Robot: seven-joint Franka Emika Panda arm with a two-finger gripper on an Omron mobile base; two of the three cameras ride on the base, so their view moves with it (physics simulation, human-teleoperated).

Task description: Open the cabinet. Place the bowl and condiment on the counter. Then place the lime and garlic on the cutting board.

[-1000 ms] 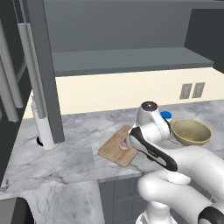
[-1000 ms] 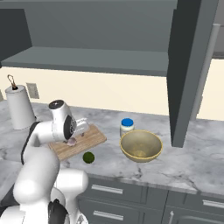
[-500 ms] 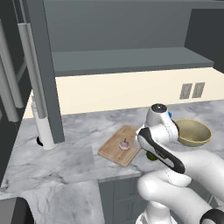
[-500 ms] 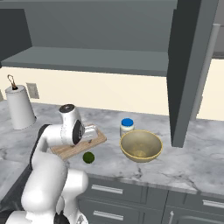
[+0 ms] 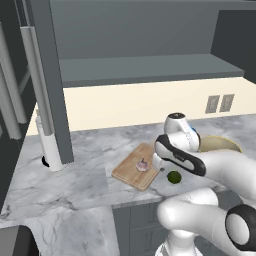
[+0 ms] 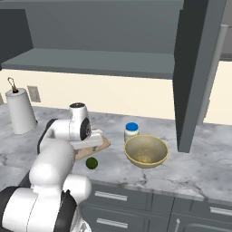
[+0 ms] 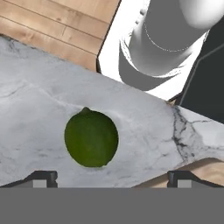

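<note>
My gripper (image 7: 111, 177) is open and hangs just short of the dark green lime (image 7: 91, 138), which lies on the marble counter (image 7: 35, 109) ahead of the two fingertips (image 7: 41, 177). The lime (image 5: 174, 176) rests just off the corner of the wooden cutting board (image 5: 131, 170). The pinkish garlic (image 5: 142, 165) sits on that board. To the right stand the tan bowl (image 6: 146, 151) and the blue-lidded condiment jar (image 6: 132, 131), both on the counter (image 6: 199, 167). The cabinet stands open, its doors (image 6: 195, 72) swung out.
A white paper towel roll (image 6: 20, 111) stands at the far left of the counter. The open cabinet door (image 5: 50, 90) hangs over the counter's left part, and a tall dark unit with long pale handles (image 5: 10, 100) stands beside it. Wall sockets (image 5: 219, 103) sit behind the bowl.
My hand has swung right, but is not yet over the lime. The garlic now shows on the board. The jaws stayed open.
</note>
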